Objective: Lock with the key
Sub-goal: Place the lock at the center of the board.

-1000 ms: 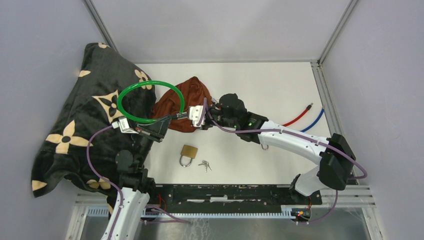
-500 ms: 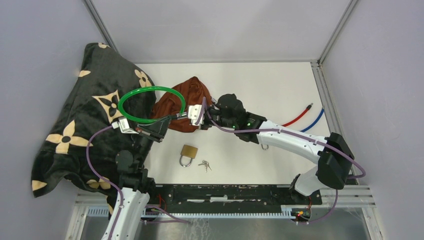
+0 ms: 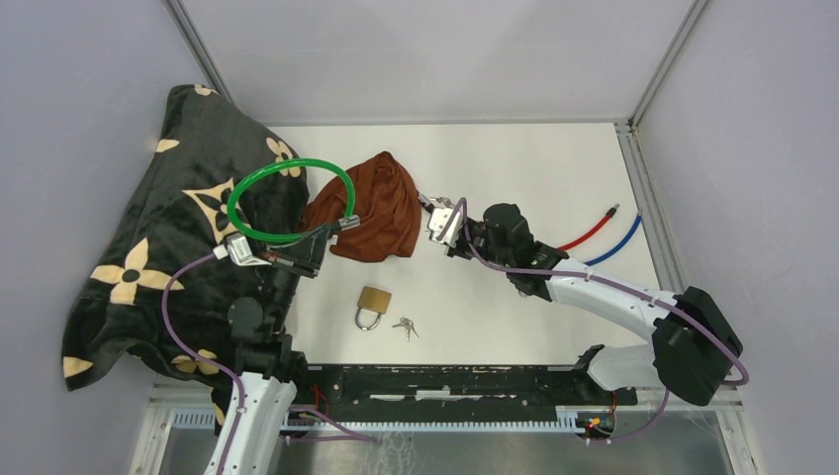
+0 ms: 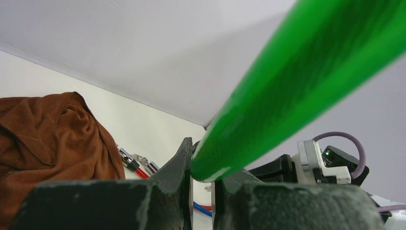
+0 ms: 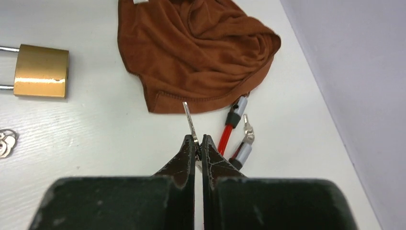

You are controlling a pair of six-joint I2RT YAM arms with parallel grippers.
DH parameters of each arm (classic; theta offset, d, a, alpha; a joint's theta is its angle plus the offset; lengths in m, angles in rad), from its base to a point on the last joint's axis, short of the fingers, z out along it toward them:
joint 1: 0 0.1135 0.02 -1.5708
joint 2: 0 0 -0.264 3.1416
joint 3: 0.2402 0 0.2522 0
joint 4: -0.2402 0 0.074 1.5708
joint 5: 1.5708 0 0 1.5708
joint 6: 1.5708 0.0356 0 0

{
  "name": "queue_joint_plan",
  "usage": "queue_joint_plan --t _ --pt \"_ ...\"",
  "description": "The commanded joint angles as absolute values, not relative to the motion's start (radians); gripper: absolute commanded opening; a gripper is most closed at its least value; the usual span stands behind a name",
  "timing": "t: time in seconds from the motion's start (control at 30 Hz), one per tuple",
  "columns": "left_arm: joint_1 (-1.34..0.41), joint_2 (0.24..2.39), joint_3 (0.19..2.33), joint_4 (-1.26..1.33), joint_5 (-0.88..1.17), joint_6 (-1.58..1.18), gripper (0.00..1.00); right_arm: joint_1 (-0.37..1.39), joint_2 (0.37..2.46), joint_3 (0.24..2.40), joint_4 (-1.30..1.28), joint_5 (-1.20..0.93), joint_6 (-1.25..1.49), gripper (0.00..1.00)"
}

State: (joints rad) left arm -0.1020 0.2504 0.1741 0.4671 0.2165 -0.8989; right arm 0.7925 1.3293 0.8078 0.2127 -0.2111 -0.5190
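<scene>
Padlock (image 5: 40,72) shackle cut off at L edge; key (image 5: 189,123) bow hidden btwn R jaws.

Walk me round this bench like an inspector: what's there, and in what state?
Surface: white table, no spills seen.
Job's things: green cable lock held up in a loop; key pinched apart from it.
Clutter: brass padlock, small key bunch, brown cloth, patterned black blanket.
Grippers: left gripper shut on the green cable lock; right gripper shut on the key.
Cables: red cable and blue cable lying at the right.
Surroundings: grey walls; nothing else seen.
</scene>
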Motion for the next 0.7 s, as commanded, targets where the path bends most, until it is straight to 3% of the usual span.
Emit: queue_joint_plan --t 0.0,0.2,0.47,0.57,0.67 --pt "-0.098 0.253 0.212 0.559 0.231 -0.752 0.02 0.784 1.244 0.767 0.245 -0.161 -0.462 0.0" --pt "-0.1 0.329 0.256 0.383 0.39 -0.287 0.02 0.731 1.118 0.698 0.247 -0.063 -0.377 0.0" --pt "-0.13 0.583 0.461 0.072 0.635 0.17 0.02 0.63 0.967 0.668 0.127 0.292 -0.273 0.0" --pt "-0.249 0.696 0.535 0.033 0.566 0.3 0.02 0.618 0.92 0.679 0.064 0.38 -0.265 0.0" --pt "-0.495 0.816 0.591 0.022 0.372 0.469 0.02 0.615 0.863 0.685 0.004 0.429 -0.256 0.0"
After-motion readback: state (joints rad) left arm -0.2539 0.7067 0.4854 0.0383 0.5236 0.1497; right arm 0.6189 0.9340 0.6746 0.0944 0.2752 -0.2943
